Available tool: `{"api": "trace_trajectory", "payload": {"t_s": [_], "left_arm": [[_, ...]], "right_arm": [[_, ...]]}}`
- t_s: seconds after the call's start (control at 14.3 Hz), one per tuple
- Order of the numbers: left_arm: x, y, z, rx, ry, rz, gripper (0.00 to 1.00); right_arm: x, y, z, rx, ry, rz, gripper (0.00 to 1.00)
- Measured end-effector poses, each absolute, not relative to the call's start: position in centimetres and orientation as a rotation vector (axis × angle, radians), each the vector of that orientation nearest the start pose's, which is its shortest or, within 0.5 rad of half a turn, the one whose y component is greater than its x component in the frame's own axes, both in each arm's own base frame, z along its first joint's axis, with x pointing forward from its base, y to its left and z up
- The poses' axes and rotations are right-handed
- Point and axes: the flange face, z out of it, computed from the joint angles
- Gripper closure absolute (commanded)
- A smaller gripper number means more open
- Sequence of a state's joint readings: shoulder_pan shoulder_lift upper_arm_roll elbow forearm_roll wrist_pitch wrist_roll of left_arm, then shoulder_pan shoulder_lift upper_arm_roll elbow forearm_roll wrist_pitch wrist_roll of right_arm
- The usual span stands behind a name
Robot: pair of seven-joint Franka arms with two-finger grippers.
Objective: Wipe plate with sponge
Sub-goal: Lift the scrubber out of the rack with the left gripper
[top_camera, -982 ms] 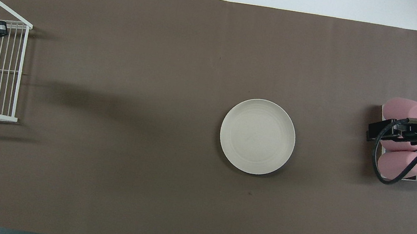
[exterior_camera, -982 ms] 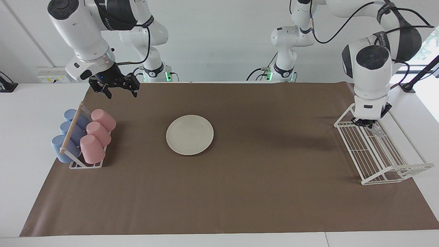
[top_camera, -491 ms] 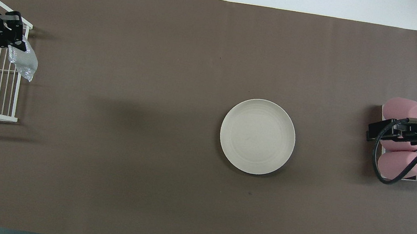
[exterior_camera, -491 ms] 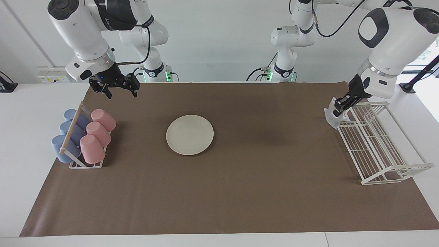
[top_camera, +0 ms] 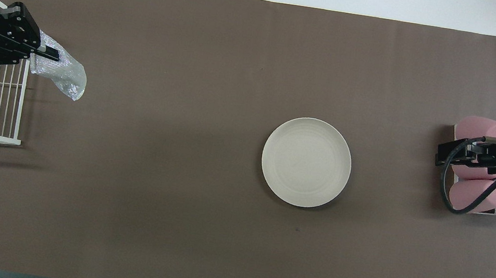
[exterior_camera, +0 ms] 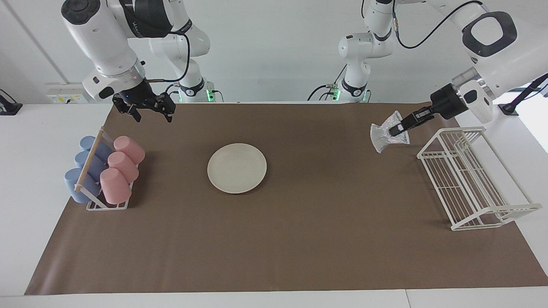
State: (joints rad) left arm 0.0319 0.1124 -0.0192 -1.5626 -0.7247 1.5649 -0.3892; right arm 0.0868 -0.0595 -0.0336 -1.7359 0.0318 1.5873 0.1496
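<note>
While the left gripper point(exterior_camera: 396, 128), jaws clamped on the sponge point(exterior_camera: 384, 133), hangs over bare table point(exterior_camera: 325, 239) at the plate's point(exterior_camera: 236, 167) three o'clock, it likely must carry on across and lower onto it; the right gripper point(exterior_camera: 147, 112) waits, jaws apart.

Brown paper mat point(exterior_camera: 299, 239) covering the white table point(exterior_camera: 25, 179), white wire rack point(exterior_camera: 469, 179) at the left arm's end, small rack point(exterior_camera: 92, 201) at the right arm's end holding three pink cups point(exterior_camera: 122, 169) and three blue cups point(exterior_camera: 81, 171) lying tipped
</note>
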Motion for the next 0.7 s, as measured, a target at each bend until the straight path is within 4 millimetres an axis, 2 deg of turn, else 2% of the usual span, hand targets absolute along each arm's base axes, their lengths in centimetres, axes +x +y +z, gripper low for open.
{"api": "trace_trajectory", "payload": {"t_s": [0.14, 0.35, 0.7], "left_arm": [[57.5, -7.6, 58.0, 2.241, 0.496, -0.337, 1.00], [54.9, -9.7, 55.3, 2.079, 0.443, -0.335, 1.00], [51.1, -16.4, 51.2, 1.927, 0.301, -0.338, 1.00]], "right_arm": [[53.1, 3.4, 58.1, -3.108, 0.229, 0.145, 0.00], [53.1, 3.3, 58.1, -3.105, 0.288, 0.145, 0.00], [53.1, 3.4, 58.1, -3.095, 0.409, 0.147, 0.00]]}}
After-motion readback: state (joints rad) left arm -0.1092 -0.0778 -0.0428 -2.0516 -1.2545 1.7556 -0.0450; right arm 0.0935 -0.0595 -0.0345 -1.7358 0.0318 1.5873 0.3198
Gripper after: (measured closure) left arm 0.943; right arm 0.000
